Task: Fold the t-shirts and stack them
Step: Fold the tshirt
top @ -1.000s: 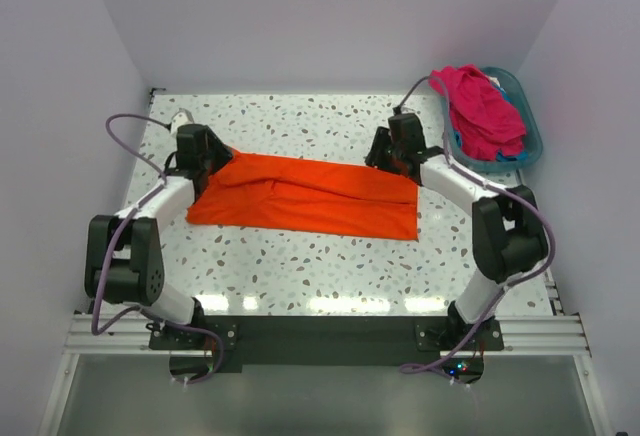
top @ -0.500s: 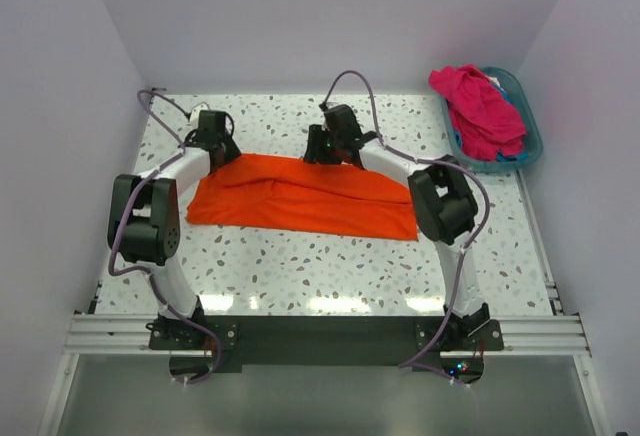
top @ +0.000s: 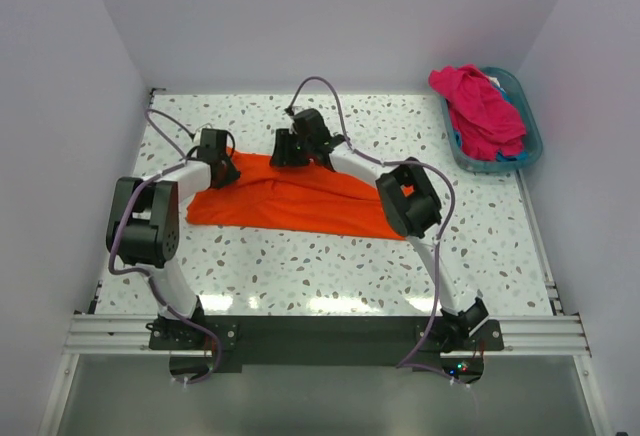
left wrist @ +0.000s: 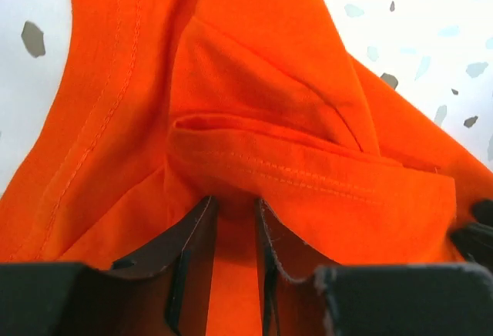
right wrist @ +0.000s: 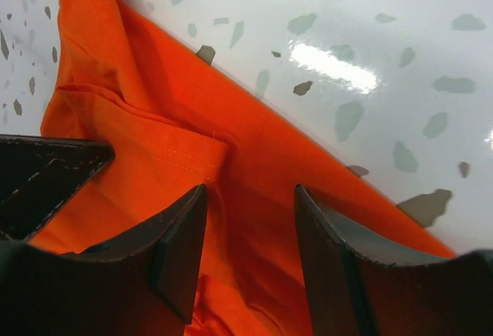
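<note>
Now L hand [left wrist: 234, 199] at far-left corner of orange t-shirt [top: 300, 201], nearly together, cloth between; can't tell if gripping. R hand [right wrist: 251, 189] apart over its far edge.

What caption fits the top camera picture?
The left hand and right hand reach the far edge of a bright orange cloth t-shirt on the speckled white table.

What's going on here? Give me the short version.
Two robot arms are working on an orange t-shirt spread on the speckled table. The left claw has its fingers close together around a fold at the shirt's far left corner; a firm grip isn't certain. The right claw stands open over the far edge, near the middle. A pink t-shirt sits heaped in the teal basket at the far right, not yet folded.
</note>
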Controlling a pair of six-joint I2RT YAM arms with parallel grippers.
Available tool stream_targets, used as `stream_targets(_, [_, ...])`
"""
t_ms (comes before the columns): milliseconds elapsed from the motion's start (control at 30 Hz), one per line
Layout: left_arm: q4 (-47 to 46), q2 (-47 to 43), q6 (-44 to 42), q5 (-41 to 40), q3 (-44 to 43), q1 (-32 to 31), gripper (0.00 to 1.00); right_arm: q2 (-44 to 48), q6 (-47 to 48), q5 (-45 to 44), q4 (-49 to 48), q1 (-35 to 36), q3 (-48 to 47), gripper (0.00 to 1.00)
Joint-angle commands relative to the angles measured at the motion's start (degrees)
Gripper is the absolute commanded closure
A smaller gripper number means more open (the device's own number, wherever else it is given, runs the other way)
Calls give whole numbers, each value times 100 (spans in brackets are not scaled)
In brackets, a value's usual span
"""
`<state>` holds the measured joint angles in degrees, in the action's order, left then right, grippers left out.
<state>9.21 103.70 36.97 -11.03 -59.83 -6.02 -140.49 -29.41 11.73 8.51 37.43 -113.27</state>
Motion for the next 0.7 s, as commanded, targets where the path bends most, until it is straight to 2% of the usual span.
stream_targets(0, [-253,-455,108,189,235,13,69,-145,-144,181,-280,159,-415,47])
stream_targets(300, [-244,-693,144,303,323,22,74,-146,-337,111,-772,256,-239,47])
stream_targets(500, [-315,-719,179,434,350,118,75,-339,-390,233,-667,291,-564,49])
stream_targets(600, [-315,-790,196,522,314,206,75,-374,-434,286,-675,291,-564,55])
stream_targets(667, [-306,-834,188,566,262,268,75,-392,-469,330,-702,291,-547,66])
